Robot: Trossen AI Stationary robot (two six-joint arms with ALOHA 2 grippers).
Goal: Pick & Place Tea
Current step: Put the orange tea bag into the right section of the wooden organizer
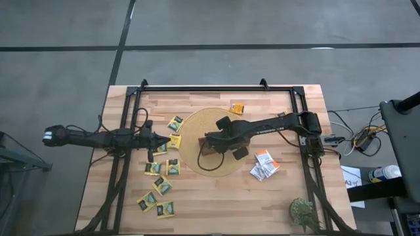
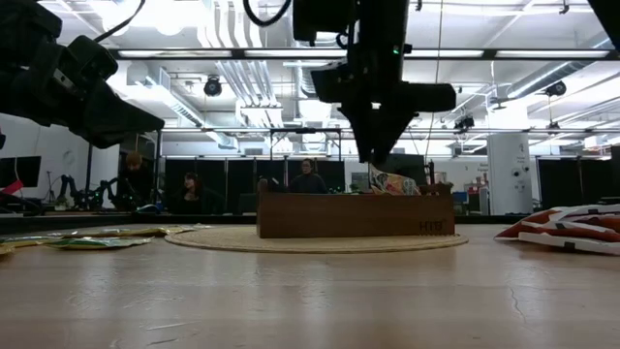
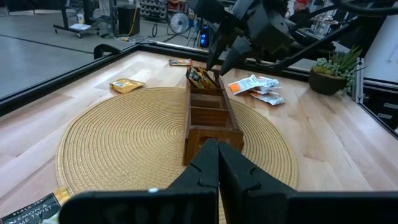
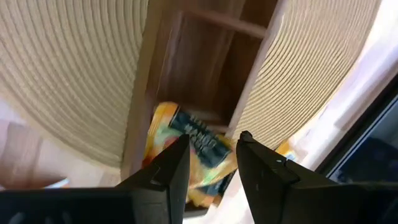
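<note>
Right gripper point(image 4: 208, 165) hovered over wooden tray point(image 3: 210, 114), jaws half open, empty, orange tea packet point(image 4: 186, 149) dropped inside; left gripper point(image 3: 217, 168) jaws shut, empty, waiting aside.

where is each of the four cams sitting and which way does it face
High: above the table, looking straight down; both arms show, right gripper over the wooden tray.
Low: at tabletop height, looking level at the tray; arms enter from above.
Left wrist: faces the tray; shut left gripper shows.
Right wrist: looks down into the tray; parted fingers above an orange tea packet.
All share the tray.
</note>
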